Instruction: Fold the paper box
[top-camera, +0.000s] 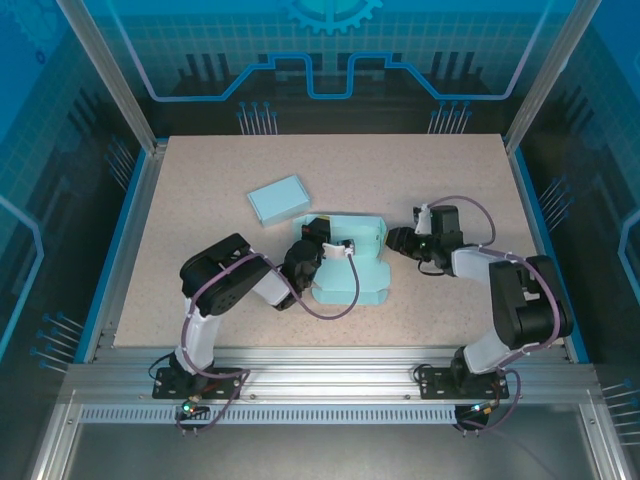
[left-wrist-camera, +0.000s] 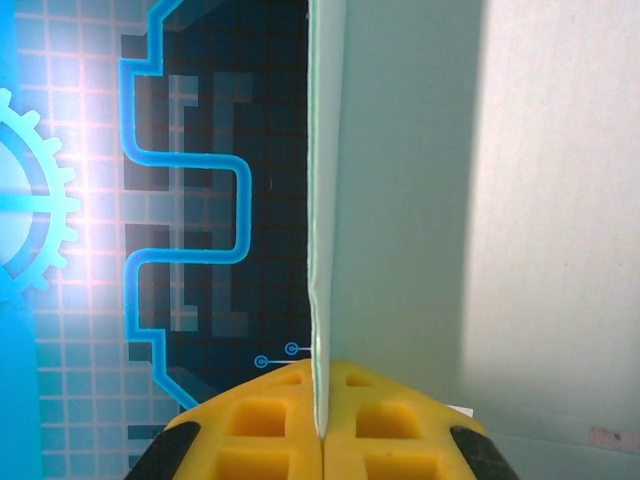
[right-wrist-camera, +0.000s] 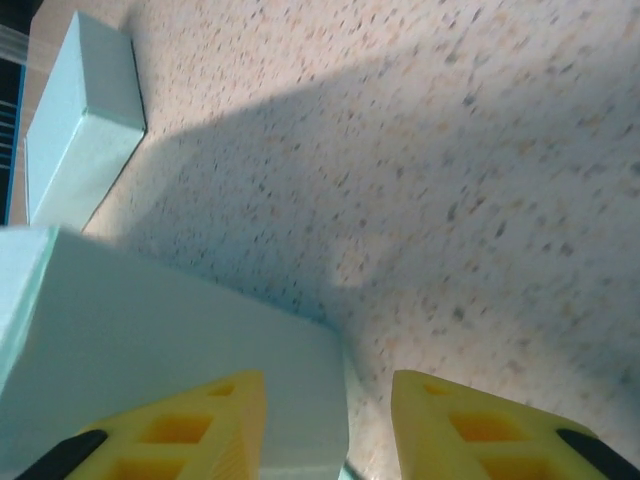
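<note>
Your paper box (top-camera: 360, 272) lies half-formed in the middle of the bench (top-camera: 200, 180), left gripper (left-wrist-camera: 322, 430) clamped on one upright wall, right gripper (right-wrist-camera: 370, 420) part-open around a corner, so the other walls look yet to fold.

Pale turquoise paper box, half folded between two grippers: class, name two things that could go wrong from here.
The left gripper pinches one flap by its edge; a pull might tear or crease it. The right gripper stands open at the paper box's corner; a push might slide it, not fold it.
</note>
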